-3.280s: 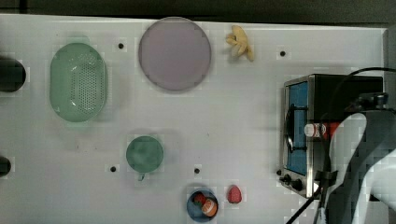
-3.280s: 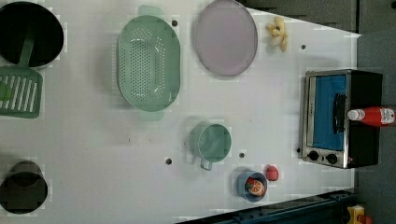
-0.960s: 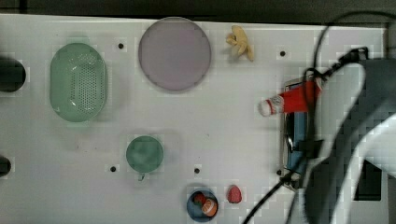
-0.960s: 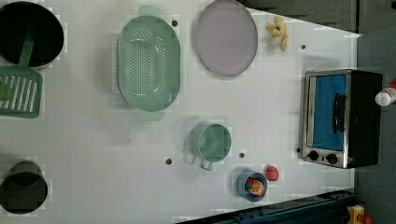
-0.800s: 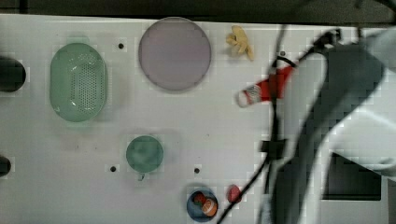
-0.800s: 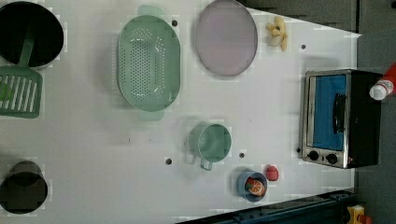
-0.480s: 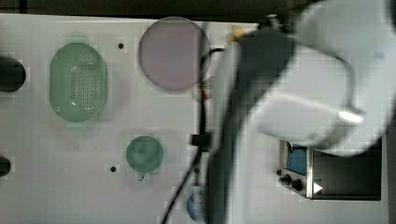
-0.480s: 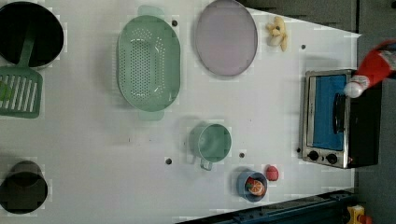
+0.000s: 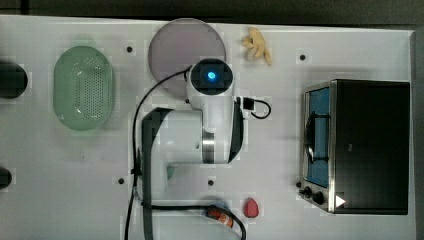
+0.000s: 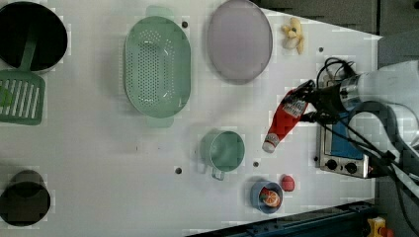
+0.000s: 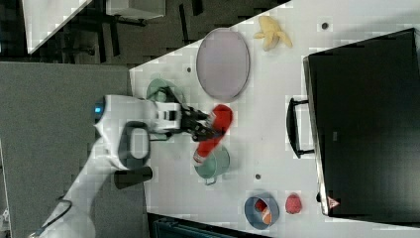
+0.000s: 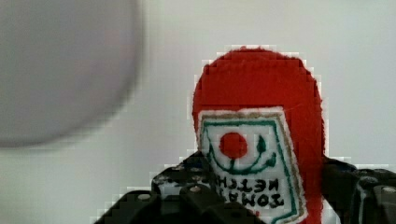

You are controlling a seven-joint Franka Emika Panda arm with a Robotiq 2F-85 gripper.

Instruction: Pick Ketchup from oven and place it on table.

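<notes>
My gripper (image 10: 302,105) is shut on the Ketchup (image 10: 283,121), a slim red bottle with a white label. It hangs tilted over the white table (image 10: 99,163), its white cap pointing toward the green cup (image 10: 223,150). The left view puts the bottle just left of the oven (image 10: 344,149). In the right view the Ketchup (image 11: 213,132) sits in the gripper (image 11: 207,127), beside the cup (image 11: 214,166). Up close in the wrist view, the bottle (image 12: 259,98) stands between black fingers (image 12: 187,191). The black oven (image 9: 361,145) stands at the top view's right, while my arm (image 9: 200,135) covers the table's middle.
A grey plate (image 10: 239,39) and a banana (image 10: 292,35) lie at the back. A green colander (image 10: 157,66) sits to the left view's left. A blue bowl (image 10: 267,196) and a small red strawberry (image 10: 287,182) lie near the front edge. Dark pots (image 10: 30,34) stand far left.
The arm has swung away from the oven to the table's middle, carrying the Ketchup. In the left view the bottle moved from the oven's upper right corner to the oven's left.
</notes>
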